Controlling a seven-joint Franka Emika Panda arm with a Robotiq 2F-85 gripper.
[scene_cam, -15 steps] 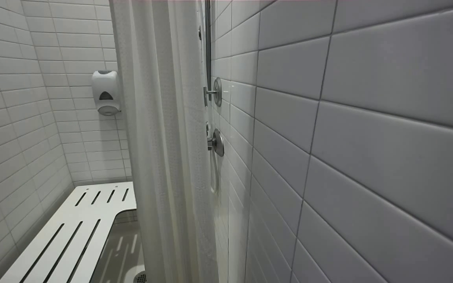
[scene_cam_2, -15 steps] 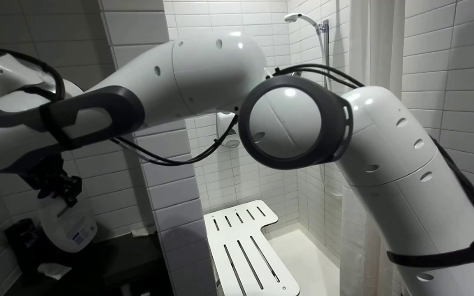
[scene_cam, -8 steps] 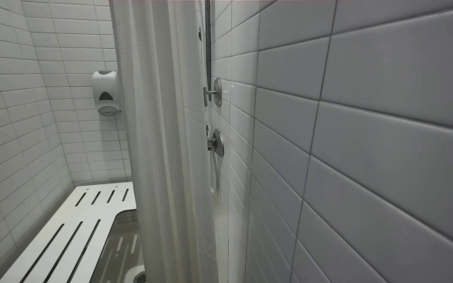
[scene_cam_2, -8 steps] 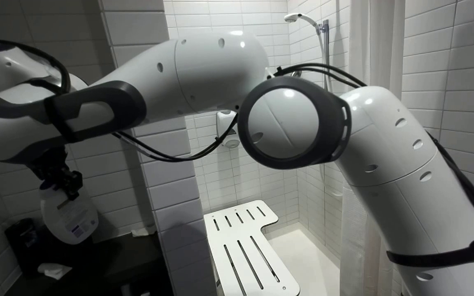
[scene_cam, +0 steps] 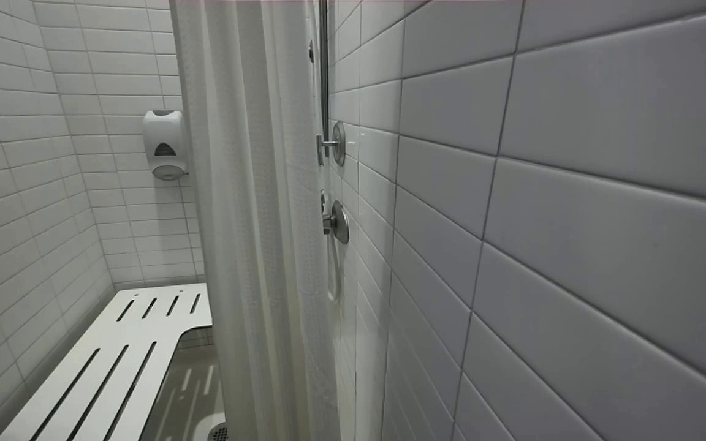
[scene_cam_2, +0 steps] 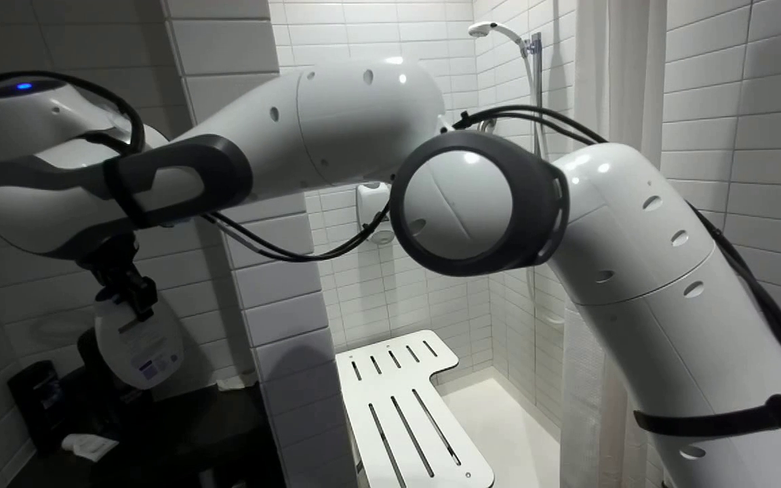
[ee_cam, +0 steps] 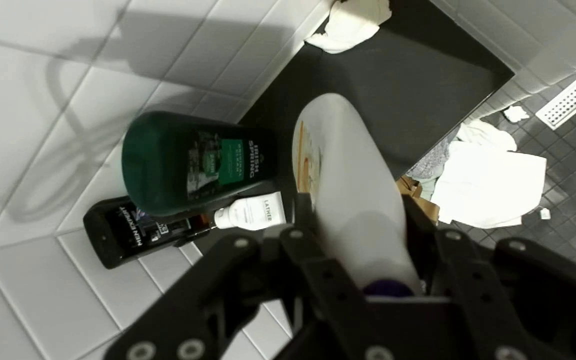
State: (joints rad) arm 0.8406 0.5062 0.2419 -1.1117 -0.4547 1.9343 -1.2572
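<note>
Wrist view: gripper (ee_cam: 358, 207), one, its two fingers clamped on opposite sides of a white bottle (ee_cam: 350, 145); purple cap (ee_cam: 388, 288) toward the palm, base pointing away. Same bottle, in an exterior view: hanging tilted beneath the arm (scene_cam_2: 363, 122), over a dark ledge (ee_cam: 413, 85), apparently clear of its surface. Neighbours, wrist view: one green Irish Spring bottle (ee_cam: 193, 162), near the held one, seemingly apart from it; one black Men Expert bottle (ee_cam: 138, 230), just beside the green, partly behind it; one small white Lather tube (ee_cam: 253, 211), between the black bottle and the nearer finger, contact not clear; one crumpled white piece (ee_cam: 353, 27), cloth or paper, by the tiled wall (ee_cam: 33, 100). Floor side: white sheet (ee_cam: 490, 187), drain grate (ee_cam: 575, 95). Shower side, in both exterior views: slotted bench (scene_cam_2: 384, 384) and soap dispenser (scene_cam: 165, 131), both well apart from the held bottle. Progress, by judgement: grasp, complete and seemingly firm; lift off the ledge, seemingly complete; setting down, not yet done; release, not yet done. Green bottle, black bottle and tube: outside the grip, no sign of handling.
</note>
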